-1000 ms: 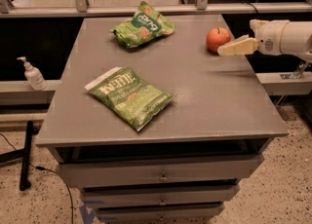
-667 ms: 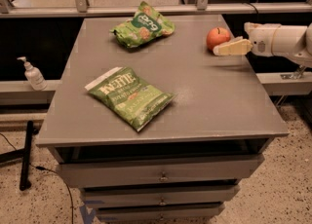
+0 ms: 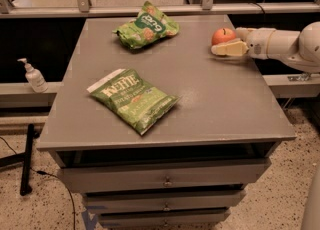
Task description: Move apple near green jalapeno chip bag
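Note:
The red-orange apple (image 3: 222, 35) sits on the grey table (image 3: 210, 99) near its far right edge. My gripper (image 3: 226, 43) reaches in from the right at table height. It is open, with the apple between its jaws. The near cream finger (image 3: 229, 49) lies along the apple's front side, and the other is mostly hidden behind the apple. The green jalapeno chip bag (image 3: 134, 99), flat and light green with white "KETTLE" lettering, lies at the front left of the table, far from the apple.
A puffier green chip bag (image 3: 146, 25) with a dark oval logo lies at the table's back middle. A white pump bottle (image 3: 34, 76) stands on a ledge to the left. Drawers run below the tabletop, and a rail runs behind it.
My gripper has moved left along the table's right side, so that its near finger now reaches past the front of the apple. The apple and both bags have stayed put.

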Robot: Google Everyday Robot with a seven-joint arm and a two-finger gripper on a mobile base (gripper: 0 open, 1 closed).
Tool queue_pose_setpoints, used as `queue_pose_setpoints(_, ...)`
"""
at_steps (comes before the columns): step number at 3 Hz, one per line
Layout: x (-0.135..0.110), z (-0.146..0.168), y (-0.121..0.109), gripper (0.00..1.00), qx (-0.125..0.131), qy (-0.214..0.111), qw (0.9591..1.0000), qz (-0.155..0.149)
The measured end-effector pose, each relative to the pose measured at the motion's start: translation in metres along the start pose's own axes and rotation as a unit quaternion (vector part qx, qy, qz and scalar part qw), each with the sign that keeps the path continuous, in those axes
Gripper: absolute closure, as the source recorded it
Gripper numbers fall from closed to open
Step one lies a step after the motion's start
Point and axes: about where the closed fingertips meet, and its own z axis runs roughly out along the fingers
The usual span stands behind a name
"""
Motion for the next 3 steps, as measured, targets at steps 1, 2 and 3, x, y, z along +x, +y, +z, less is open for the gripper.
queue_pose_setpoints(1, -0.001, 0.009, 0.002, 0.32, -0.01, -0.012, 0.9999, 0.002)
queue_pose_setpoints(2, -0.006, 0.012, 0.006, 0.53, -0.016, -0.024, 0.9996, 0.0)
queue_pose_setpoints(3, -0.015, 0.01, 0.019, 0.77, -0.03, -0.04, 0.9987, -0.002)
